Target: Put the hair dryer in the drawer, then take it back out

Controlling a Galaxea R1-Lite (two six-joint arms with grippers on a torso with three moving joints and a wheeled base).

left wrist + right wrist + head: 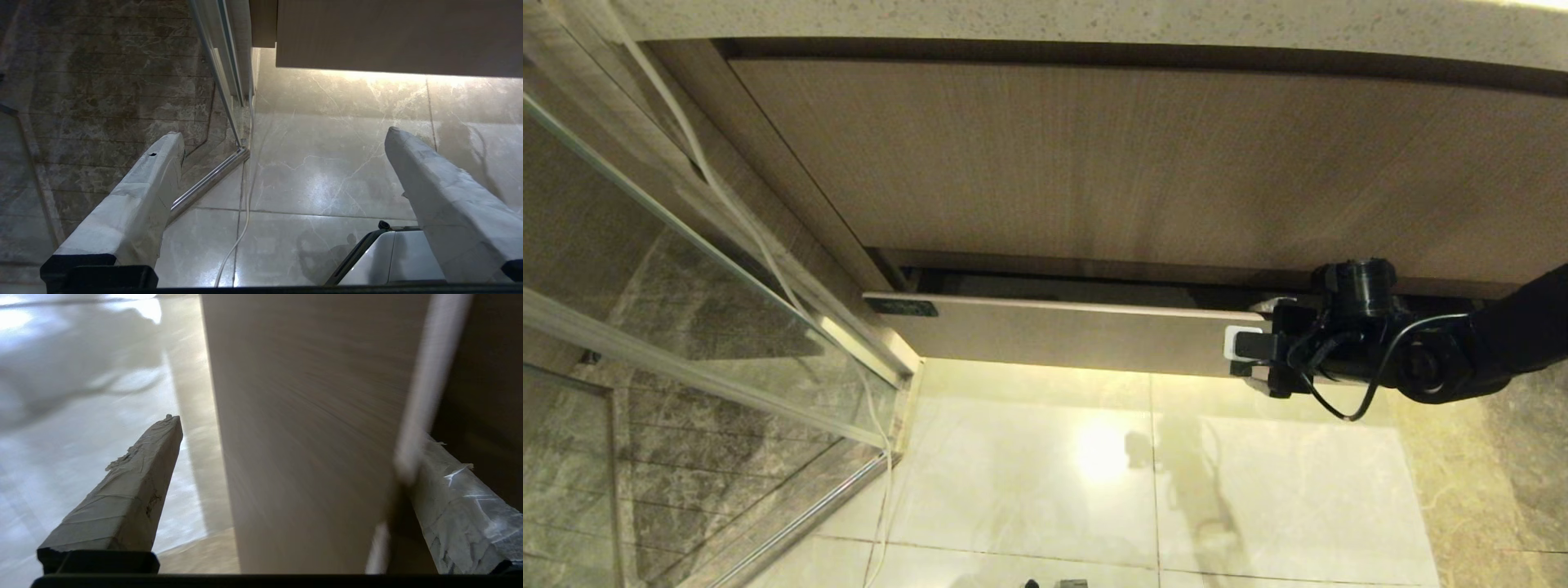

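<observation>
The tall wood-grain panel fills most of the head view under a speckled stone counter; it is a fixed cabinet front, not the part being worked. Below it, one drawer stands pulled out only a little, with a dark gap showing between its narrow front and the cabinet. A small black mark sits at the left end of that front. To the left stands one glass shower screen, with one thin white cord running down its edge to the pale tiled floor.

The right gripper is right of the middle of the drawer front. In its wrist view the two taped fingers are spread wide, one in front of the board on the floor side and the other behind its top edge, inside the gap. They straddle the front; nothing is clamped.

The left gripper hangs apart from the work, pointing at the floor, its two fingers also spread and empty.

The hair dryer appears in no view, so I cannot tell where it lies.
</observation>
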